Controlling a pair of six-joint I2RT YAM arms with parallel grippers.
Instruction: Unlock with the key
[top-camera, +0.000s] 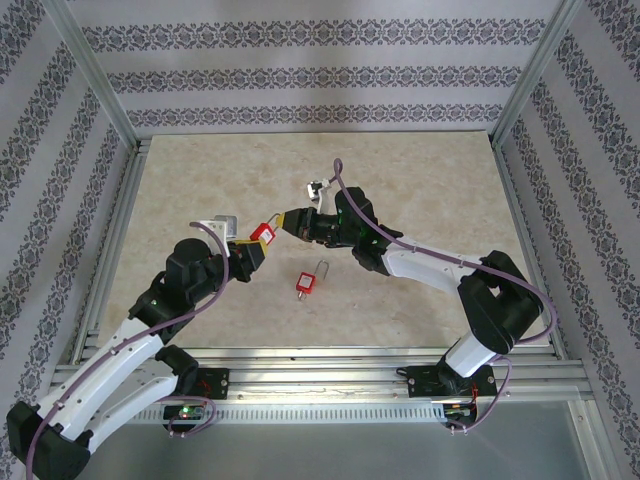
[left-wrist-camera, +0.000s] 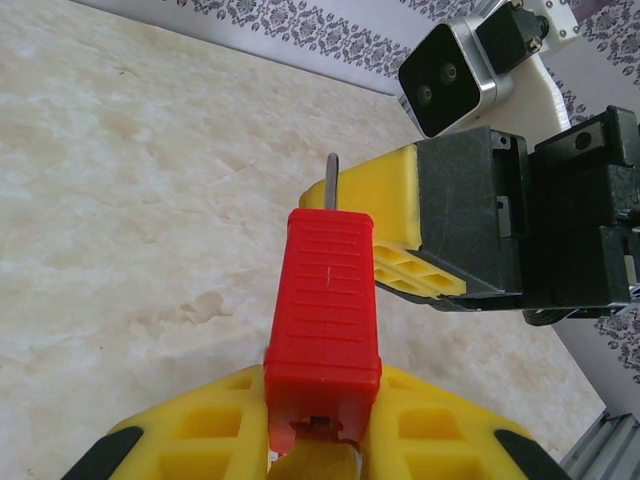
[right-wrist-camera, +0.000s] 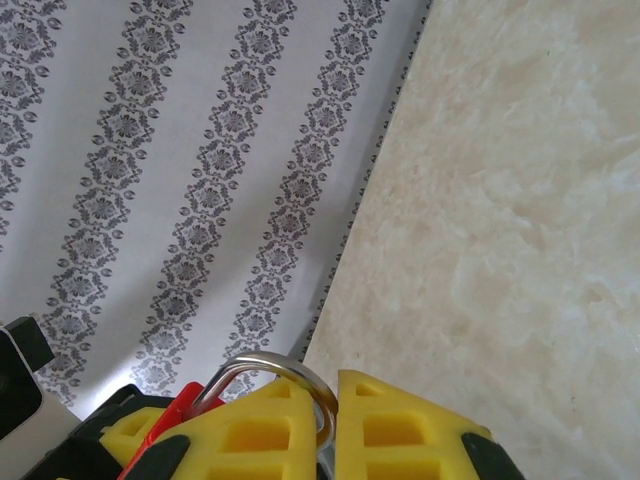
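Okay, we see the left gripper (top-camera: 247, 252) pinching the ribbed red plastic lock (left-wrist-camera: 325, 300) by its base, mid-air over the marbled table (top-camera: 420, 180). The lock's long axis points at the right gripper (top-camera: 289, 220), which is clamped on the thin steel shackle (right-wrist-camera: 268, 366). We cannot spot the key.

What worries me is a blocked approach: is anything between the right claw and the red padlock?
Nothing visible does. The left claw grips the red padlock by its body, and the right claw is closed directly on its metal shackle.
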